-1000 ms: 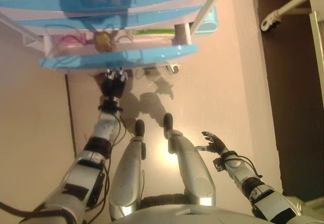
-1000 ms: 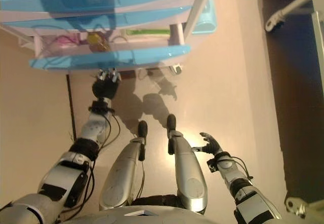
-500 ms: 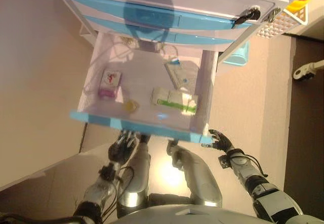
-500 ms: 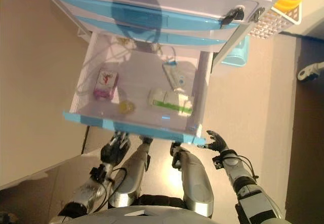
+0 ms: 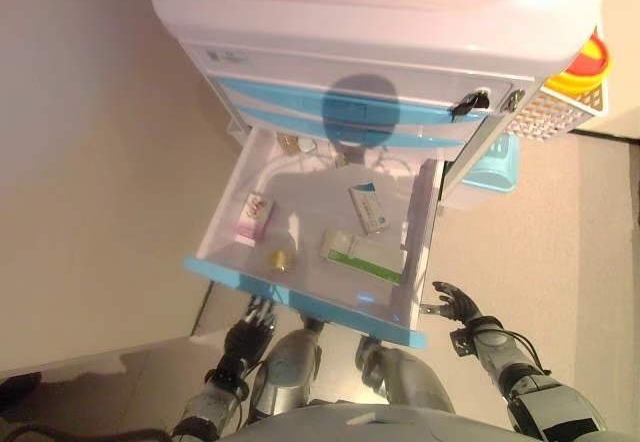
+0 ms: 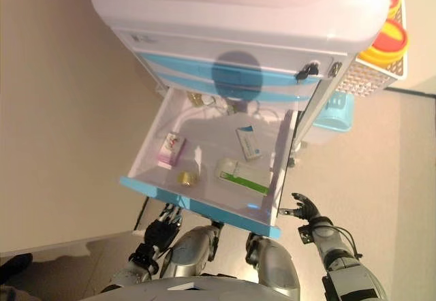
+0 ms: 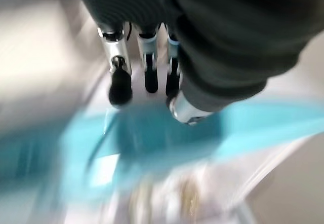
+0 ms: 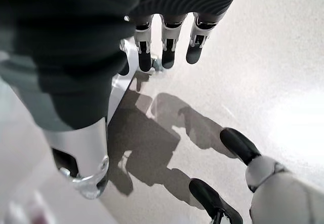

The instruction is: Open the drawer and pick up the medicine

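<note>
The bottom drawer [image 5: 300, 297] of a white cabinet with blue fronts stands pulled out. In it lie a pink box [image 5: 253, 219], a small yellow round thing [image 5: 281, 260], a white-and-green medicine box [image 5: 362, 254] and a white-and-blue box [image 5: 371, 208], with small things at the back. My left hand [image 5: 248, 330] hangs just below the drawer's blue front, its fingers [image 7: 119, 84] straight and holding nothing. My right hand [image 5: 455, 305] is open with spread fingers beside the drawer's right front corner, clear of it.
A key [image 5: 470, 105] sticks out of the upper drawer front. A white mesh basket [image 5: 560, 112] with a yellow-and-red container [image 5: 588, 62] hangs on the cabinet's right side. A light blue bin [image 5: 495, 167] stands on the floor beneath. A wall runs along the left.
The camera has swung up, so the whole cabinet now shows. The drawer stands further out than a second ago. My left hand stays under its front; my right hand has moved some way.
</note>
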Controlling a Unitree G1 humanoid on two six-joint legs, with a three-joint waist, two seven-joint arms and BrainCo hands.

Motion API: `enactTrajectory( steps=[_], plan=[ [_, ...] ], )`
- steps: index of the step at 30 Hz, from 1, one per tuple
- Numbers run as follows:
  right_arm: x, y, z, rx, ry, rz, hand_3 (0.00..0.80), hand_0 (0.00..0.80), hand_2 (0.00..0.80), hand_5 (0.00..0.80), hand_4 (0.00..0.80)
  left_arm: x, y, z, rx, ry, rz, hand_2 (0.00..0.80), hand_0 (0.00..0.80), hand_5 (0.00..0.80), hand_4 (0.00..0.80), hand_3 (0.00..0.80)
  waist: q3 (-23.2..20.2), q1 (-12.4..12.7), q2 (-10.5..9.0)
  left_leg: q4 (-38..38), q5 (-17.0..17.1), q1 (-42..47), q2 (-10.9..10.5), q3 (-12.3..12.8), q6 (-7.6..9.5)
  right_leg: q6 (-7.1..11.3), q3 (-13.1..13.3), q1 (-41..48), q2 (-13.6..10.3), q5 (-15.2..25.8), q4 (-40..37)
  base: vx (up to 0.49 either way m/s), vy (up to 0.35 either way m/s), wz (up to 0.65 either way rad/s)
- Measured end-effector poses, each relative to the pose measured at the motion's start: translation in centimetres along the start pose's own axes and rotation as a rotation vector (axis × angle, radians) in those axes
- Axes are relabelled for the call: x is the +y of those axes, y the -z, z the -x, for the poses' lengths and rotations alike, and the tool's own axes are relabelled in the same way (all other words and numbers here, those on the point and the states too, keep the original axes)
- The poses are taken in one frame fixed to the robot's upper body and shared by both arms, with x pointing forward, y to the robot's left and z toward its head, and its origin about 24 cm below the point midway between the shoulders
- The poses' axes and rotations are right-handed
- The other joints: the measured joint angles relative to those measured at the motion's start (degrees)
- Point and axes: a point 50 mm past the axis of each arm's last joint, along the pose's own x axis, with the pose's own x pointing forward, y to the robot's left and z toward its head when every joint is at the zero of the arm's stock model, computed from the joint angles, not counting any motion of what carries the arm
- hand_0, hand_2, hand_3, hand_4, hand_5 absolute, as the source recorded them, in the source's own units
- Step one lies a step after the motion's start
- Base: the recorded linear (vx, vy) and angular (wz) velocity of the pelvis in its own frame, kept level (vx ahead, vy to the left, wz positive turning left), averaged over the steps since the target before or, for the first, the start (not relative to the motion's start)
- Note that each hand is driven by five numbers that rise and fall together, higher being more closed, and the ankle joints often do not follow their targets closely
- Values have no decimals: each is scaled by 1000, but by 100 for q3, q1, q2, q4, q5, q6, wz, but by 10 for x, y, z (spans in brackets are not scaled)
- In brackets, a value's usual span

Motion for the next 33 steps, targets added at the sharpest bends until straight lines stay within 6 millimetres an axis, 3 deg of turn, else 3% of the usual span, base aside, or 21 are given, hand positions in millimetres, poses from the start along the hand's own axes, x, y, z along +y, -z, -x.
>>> enactTrajectory(
  steps=[3, 6, 11, 13, 16, 19, 21, 23, 27, 31, 33],
  plan=[
    [-1, 13, 5, 35, 5, 3, 0, 0, 0, 0, 0, 37, -28, 21, -4, -266, -293, 0, 0, 0, 0, 0, -12, -29, 6, -20, -51, 11, -6, 51, 85, -9, -5, 12, -1, 25, 23, 50, 33, 2],
    [2, 26, 10, 67, 2, -2, 0, 0, 0, 0, 0, 50, -38, 31, 40, -404, -533, 0, 0, 0, 0, 0, -21, -90, -106, -96, -89, 122, 1, 102, 152, 64, 70, -5, 6, 11, 67, 57, 46, -8],
    [14, 33, 12, 82, 11, -11, 0, 0, 0, 0, 0, 42, -36, 21, 124, -413, -744, 0, 0, 0, 0, 0, -145, -313, -507, -204, -280, 226, 42, 176, 353, 195, 281, -104, 51, 36, 78, 27, 47, -25],
    [23, 41, 15, 129, 27, -11, 0, 0, 0, 0, 0, 37, -36, 15, 163, -429, -791, 0, 0, 0, 0, 0, -262, -323, -711, -224, -310, 240, 17, 352, 424, 248, 501, -195, 44, 72, 117, 61, 73, -44],
    [28, 54, 20, 206, 107, -9, 0, 0, 0, 0, 0, 28, -34, 5, 208, -414, -846, 0, 0, 0, 0, 0, -339, -406, -826, -227, -363, 333, -27, 604, 526, 346, 749, -206, 21, 137, 125, 45, 62, -46],
    [16, 60, 25, 235, 283, -62, 0, 0, 0, 0, 0, 24, -32, 1, 230, -406, -884, 0, 0, 0, 0, 0, -344, -575, -843, -226, -407, 385, -64, 867, 632, 467, 1011, -201, 42, 262, 24, 9, 11, -43],
    [1, 53, 27, 178, 420, -80, 0, 0, 0, 0, 0, 25, -32, 2, 245, -421, -907, 0, 0, 0, 0, 0, -335, -647, -870, -226, -440, 389, -57, 1072, 695, 548, 1170, -150, 59, 441, -169, -26, -2, -50],
    [-17, 32, 28, 63, 531, -87, 0, 0, 0, 0, 0, 28, -34, 4, 254, -432, -922, 0, 0, 0, 0, 0, -295, -778, -985, -225, -459, 404, -69, 1219, 742, 606, 1354, -90, 92, 690, -386, -63, 31, -52],
    [-51, -43, 34, -277, 698, -64, 0, 0, 0, 0, 0, 34, -41, 9, 280, -468, -957, 0, 0, 0, 0, 0, -197, -985, -1253, -245, -462, 396, -69, 1315, 868, 938, 1605, -119, 58, 1026, -608, -67, 64, -53],
    [-62, -107, 62, -640, 752, 82, 0, 0, 0, 0, 0, 39, -39, 13, 304, -486, -981, 0, 0, 0, 0, 0, -200, -1120, -1380, -349, -391, 370, -87, 1566, 998, 1214, 1560, -239, -48, 975, -631, -55, 61, -27],
    [-62, -134, 78, -806, 740, 147, 0, 0, 0, 0, 0, 42, -34, 16, 329, -491, -1005, 0, 0, 0, 0, 0, -198, -1113, -1375, -409, -356, 340, -80, 1650, 991, 1153, 1561, -309, -111, 926, -480, -47, 34, -23]
  ],
)
